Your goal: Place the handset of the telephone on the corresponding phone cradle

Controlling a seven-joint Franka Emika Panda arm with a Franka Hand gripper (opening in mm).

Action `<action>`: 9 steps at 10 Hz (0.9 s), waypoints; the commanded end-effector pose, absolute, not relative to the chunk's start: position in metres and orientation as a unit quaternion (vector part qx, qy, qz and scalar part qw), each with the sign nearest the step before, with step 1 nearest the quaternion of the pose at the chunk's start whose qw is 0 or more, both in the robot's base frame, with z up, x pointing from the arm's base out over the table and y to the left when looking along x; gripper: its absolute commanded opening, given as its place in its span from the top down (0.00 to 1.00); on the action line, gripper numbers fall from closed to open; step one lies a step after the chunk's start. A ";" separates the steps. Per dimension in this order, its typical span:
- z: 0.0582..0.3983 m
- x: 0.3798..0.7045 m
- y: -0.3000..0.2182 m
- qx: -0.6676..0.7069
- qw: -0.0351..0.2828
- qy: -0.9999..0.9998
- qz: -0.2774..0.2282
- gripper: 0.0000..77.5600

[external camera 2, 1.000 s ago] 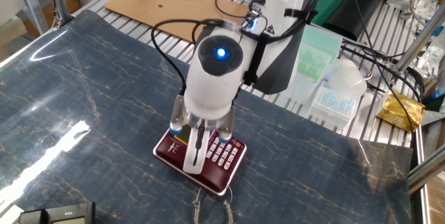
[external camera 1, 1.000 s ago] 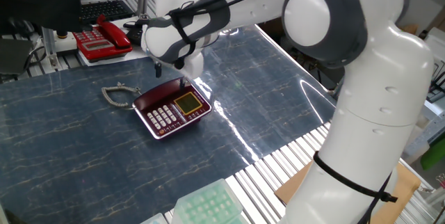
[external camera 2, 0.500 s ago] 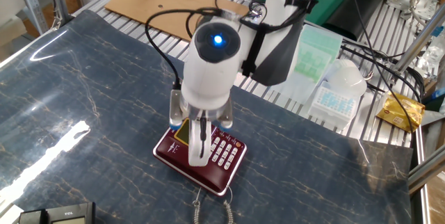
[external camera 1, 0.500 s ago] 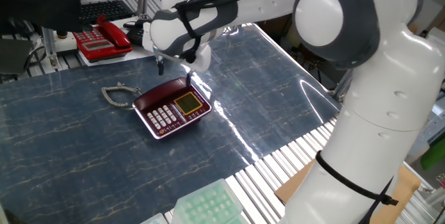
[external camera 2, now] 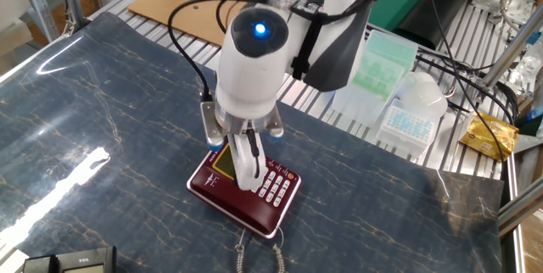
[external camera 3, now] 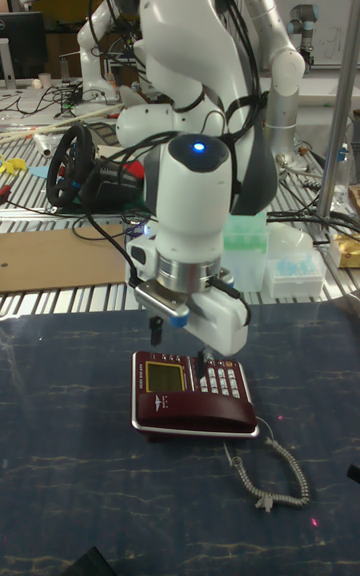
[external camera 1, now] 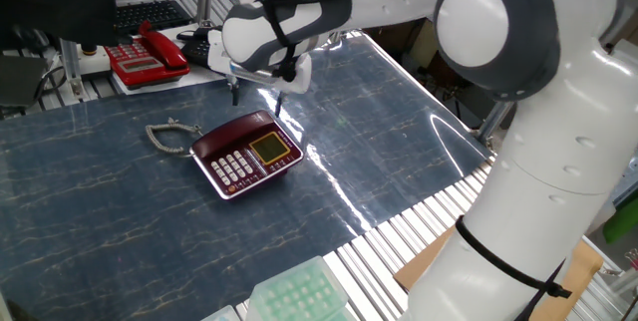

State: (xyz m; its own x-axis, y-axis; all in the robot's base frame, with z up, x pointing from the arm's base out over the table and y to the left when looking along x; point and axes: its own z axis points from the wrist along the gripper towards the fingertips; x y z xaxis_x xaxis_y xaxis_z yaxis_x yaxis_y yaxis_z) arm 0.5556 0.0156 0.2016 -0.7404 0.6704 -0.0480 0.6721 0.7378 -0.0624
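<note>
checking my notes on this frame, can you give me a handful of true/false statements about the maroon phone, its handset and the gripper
1. The handset lies along the phone cradle of the telephone. True.
2. The gripper is clamped on the handset. False: it hangs open above the phone, holding nothing.
3. The telephone's screen is framed in yellow. True.
4. The coiled cord is wrapped around the gripper. False: it lies on the table beside the phone.
5. A bright red phone sits on the maroon telephone. False: it stands apart, at the far edge of the table.
</note>
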 end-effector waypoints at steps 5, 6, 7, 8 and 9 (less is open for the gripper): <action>0.238 0.550 -0.006 0.195 -0.007 0.980 -0.030 0.00; 0.239 0.551 -0.007 0.192 -0.009 0.981 -0.024 0.00; 0.240 0.551 -0.007 0.191 -0.009 0.981 -0.024 0.00; 0.240 0.551 -0.007 0.191 -0.009 0.981 -0.024 0.00; 0.240 0.552 -0.007 0.191 -0.009 0.981 -0.025 0.00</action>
